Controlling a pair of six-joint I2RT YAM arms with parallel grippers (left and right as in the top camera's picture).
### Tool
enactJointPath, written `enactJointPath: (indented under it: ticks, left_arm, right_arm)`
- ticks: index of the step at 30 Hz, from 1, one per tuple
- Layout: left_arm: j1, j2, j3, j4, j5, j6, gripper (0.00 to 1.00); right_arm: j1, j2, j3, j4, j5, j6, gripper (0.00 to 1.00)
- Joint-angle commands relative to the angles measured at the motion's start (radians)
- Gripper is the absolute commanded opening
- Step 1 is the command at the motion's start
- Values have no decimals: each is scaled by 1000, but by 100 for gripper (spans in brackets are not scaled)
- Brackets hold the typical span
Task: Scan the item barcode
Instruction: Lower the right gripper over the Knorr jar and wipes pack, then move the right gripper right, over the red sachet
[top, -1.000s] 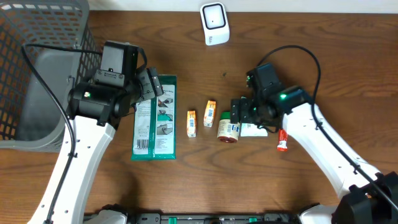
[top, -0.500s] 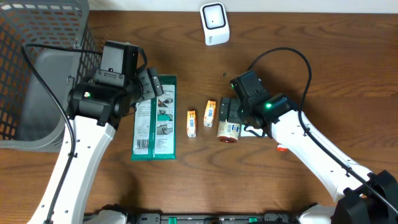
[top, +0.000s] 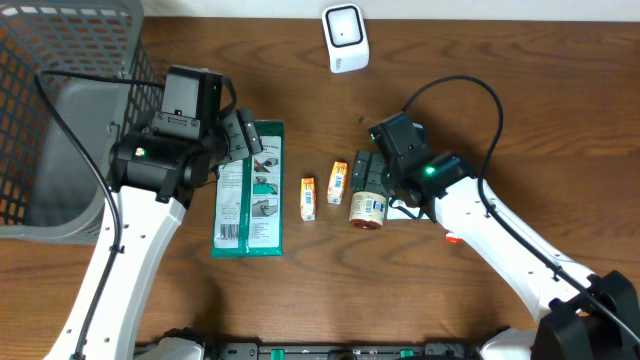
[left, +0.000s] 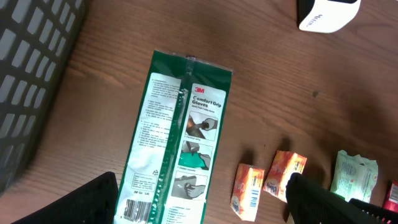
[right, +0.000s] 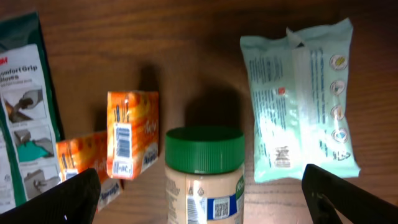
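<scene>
A white barcode scanner stands at the table's far edge. Below it several items lie in a row: a green glove packet, two orange boxes, a green-lidded jar and a pale wipes packet. My right gripper hangs open over the lid end of the jar, a finger on either side and touching nothing. My left gripper is open above the top of the glove packet, empty.
A grey mesh basket fills the far left. A red tube lies under the right arm. The wipes packet lies just right of the jar, an orange box just left of it.
My right arm has swung left from the wipes packet to over the jar, its jaws opening slightly wider. The left arm has stayed put.
</scene>
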Motion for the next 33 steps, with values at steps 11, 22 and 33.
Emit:
enactJointPath:
  ticks: [11, 22, 33]
  left_arm:
    - [5, 0, 18, -3, -20, 6, 87]
    - [5, 0, 18, -3, -20, 6, 87]
    - [5, 0, 18, -3, -20, 6, 87]
  right_arm:
    - [8, 9, -10, -3, 43, 12, 99]
    - [8, 14, -19, 0, 42, 14, 99]
    - [-18, 46, -7, -2, 37, -119, 99]
